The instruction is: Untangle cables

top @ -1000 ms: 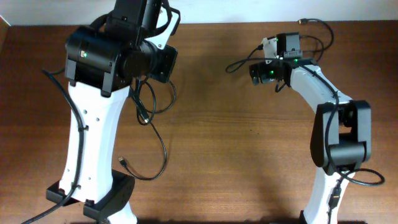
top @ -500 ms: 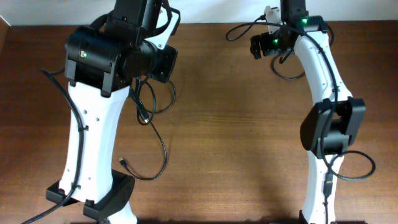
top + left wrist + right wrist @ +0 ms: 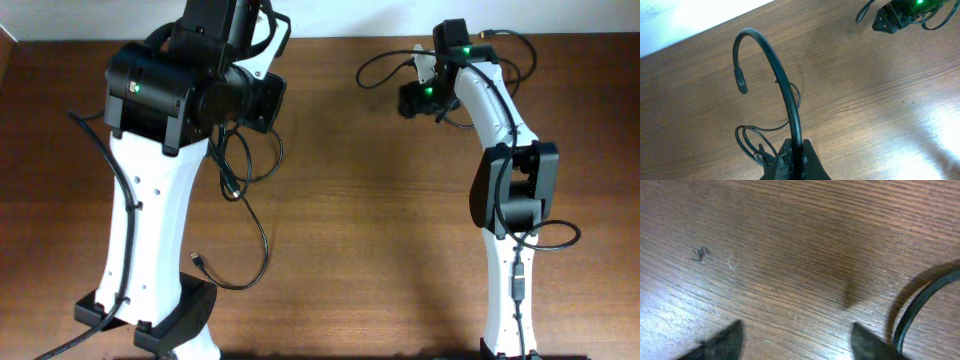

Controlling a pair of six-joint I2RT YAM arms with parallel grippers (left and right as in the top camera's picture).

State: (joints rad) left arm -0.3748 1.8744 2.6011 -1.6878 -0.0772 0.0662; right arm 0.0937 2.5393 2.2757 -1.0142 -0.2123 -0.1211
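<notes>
1. We see soft, even light on the table (image 3: 380,250), with only faint, soft-edged shadows.
2. Right of the left pincer (image 3: 795,150), glare whitens the wood.
3. Around the right pincer (image 3: 795,342), we get heavy blur.

No lettering, label, brand mark or number is legible anywhere on the brown wooden table (image 3: 380,250) or the thin black cables (image 3: 789,97).

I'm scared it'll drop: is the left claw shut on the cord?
Shut. The left claw pinches the black cord, no gap between its tips.
</notes>
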